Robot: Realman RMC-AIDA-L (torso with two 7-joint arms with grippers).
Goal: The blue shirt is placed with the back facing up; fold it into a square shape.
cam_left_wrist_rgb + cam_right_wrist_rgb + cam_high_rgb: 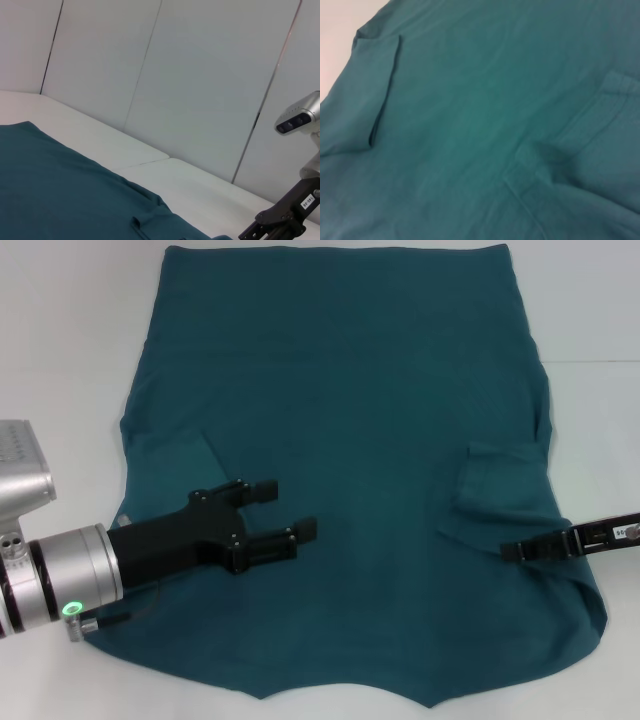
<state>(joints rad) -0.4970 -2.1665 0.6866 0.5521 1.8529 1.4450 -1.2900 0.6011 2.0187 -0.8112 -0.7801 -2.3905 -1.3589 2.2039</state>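
White table [60, 360]; blue shirt [350, 440] under left pincer [290, 510], spread; right pincer [512, 552] open at the shirt's right edge.

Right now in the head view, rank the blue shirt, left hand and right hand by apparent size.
1. blue shirt, by far the largest.
2. left hand, fingers open above the shirt.
3. right hand, only partly in frame, so its smaller look is unsure.

No readable text anywhere (small white tag on the right hand [520, 551] illegible)
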